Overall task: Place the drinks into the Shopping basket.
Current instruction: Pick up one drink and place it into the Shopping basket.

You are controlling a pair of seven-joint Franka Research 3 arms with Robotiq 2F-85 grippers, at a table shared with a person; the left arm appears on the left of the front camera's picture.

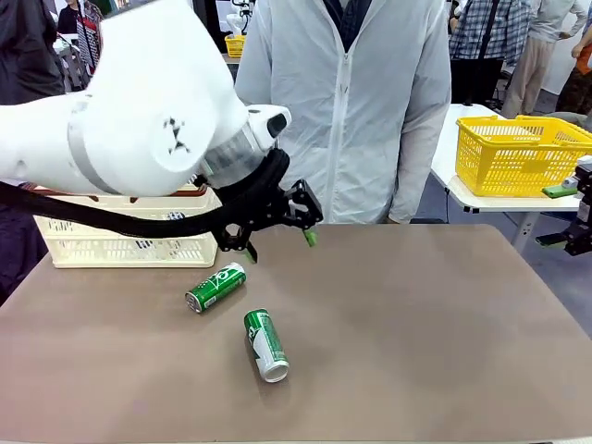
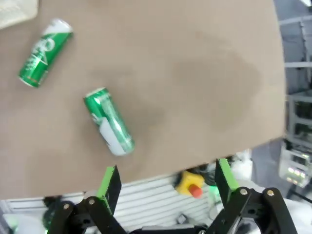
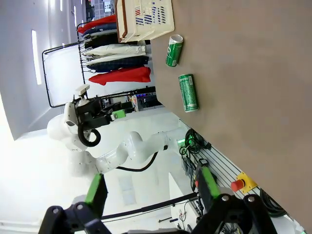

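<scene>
Green cans (image 1: 215, 287) mid-table; bare tabletop (image 1: 444, 324) rightward

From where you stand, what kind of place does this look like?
Probably a robot test space staged like a shop: a cream Shopping basket, a yellow mesh basket and a rack of hung clothes.

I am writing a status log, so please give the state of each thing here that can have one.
Shopping basket: upright on the table
far green can: lying on its side on the table, not in the basket
near green can: lying on its side on the table, not in the basket
left gripper: open, empty, above the table
right gripper: open, empty
</scene>
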